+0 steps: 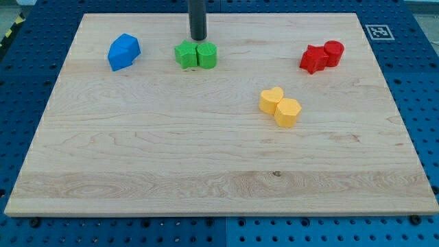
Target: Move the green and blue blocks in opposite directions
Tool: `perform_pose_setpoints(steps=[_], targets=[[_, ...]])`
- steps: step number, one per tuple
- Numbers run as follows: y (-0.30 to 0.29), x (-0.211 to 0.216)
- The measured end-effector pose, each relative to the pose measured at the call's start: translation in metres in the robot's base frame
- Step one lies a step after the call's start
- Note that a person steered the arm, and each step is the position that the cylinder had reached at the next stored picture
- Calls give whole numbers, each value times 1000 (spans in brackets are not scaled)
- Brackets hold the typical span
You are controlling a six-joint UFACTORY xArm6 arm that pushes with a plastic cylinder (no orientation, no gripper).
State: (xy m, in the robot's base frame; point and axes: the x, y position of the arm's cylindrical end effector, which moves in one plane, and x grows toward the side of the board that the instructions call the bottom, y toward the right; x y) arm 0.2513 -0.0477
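The tip (pixel 198 38) is seen planted on the tabletop (pixel 206 158) just above the green blocks (pixel 195 55), toward the view's top, a hair apart from them or barely touching; which of the 2 cannot be told. The green blocks are 2 pieces, a star-like one on the view's left and a rounder one on the right, pressed together. The blue block (pixel 123 52), a chunky angular shape, is found well to the view's left of them, near the top-left corner.

The step in hand is judged to be the green push. From where the tip stands, the pair can only be driven toward the view's bottom, so for a clean split the blue block is best sent toward the top afterwards. The push should be lined up over the seam between the 2 green pieces, or they may be fanned apart and 1 lost sideways. A slow, straight stroke is advised.

The yellow blocks (pixel 280 106) and red blocks (pixel 321 56) are parked on the view's right, well clear of a downward path.

No gripper is fitted here: only a dark rod is seen, nothing is held, and at most the green blocks are brushed.
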Motion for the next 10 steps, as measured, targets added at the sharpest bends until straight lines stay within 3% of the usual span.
perform_pose_setpoints(steps=[2, 4, 8, 10], targets=[[4, -6], [-117, -5], [-165, 15], [-161, 39]])
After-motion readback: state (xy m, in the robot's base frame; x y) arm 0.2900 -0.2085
